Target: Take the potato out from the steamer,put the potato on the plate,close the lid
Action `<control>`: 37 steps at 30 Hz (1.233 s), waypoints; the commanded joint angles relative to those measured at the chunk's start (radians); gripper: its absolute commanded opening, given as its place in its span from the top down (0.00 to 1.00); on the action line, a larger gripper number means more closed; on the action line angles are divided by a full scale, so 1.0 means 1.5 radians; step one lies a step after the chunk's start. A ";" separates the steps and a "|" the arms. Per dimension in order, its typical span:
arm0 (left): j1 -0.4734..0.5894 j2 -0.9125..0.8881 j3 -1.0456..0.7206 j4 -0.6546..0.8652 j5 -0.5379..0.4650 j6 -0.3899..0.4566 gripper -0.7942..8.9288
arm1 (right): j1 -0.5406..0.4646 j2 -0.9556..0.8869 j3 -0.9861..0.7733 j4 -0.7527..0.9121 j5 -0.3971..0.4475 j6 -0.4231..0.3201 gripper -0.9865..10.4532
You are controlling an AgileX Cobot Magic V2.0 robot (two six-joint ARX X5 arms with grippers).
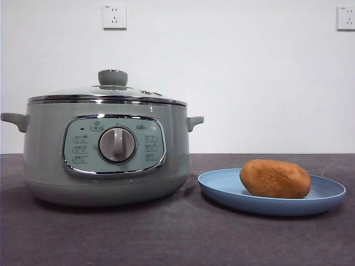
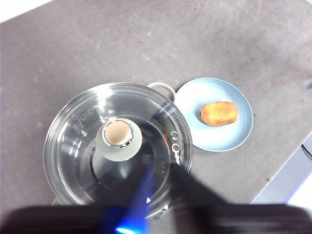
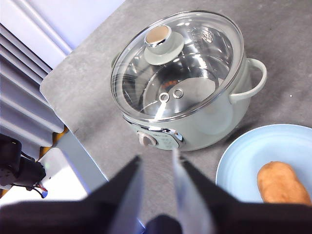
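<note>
On the left we see the pale sage-green round steamer (image 1: 105,158) with its domed clear glass lid (image 1: 108,93) seated level on the chrome rim. To the right, the oval orange-brown potato (image 1: 275,179) lies on the shallow light-blue plate (image 1: 222,188). We judge the task finished, so the sound move is keeping both arms raised and clear. Our left gripper (image 2: 158,192) hangs above the lid, jaws a little apart; our right gripper (image 3: 156,192) hovers in front of the steamer, slightly open and empty.

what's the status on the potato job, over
Both claws up, empty. Potato on plate. Lid shut on steamer. Nothing in the way.
</note>
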 commanded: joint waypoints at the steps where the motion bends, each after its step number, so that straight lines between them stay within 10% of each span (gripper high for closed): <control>1: 0.000 0.002 -0.003 -0.032 -0.002 -0.010 0.92 | 0.000 -0.001 0.004 0.001 -0.001 -0.006 0.91; 22: 0.024 -0.095 -0.030 0.039 -0.046 -0.055 0.92 | -0.007 -0.001 0.004 0.001 -0.001 -0.006 0.91; 37: 0.139 -0.695 -0.961 0.780 0.028 -0.161 0.92 | -0.007 -0.001 0.004 0.001 -0.001 -0.006 0.91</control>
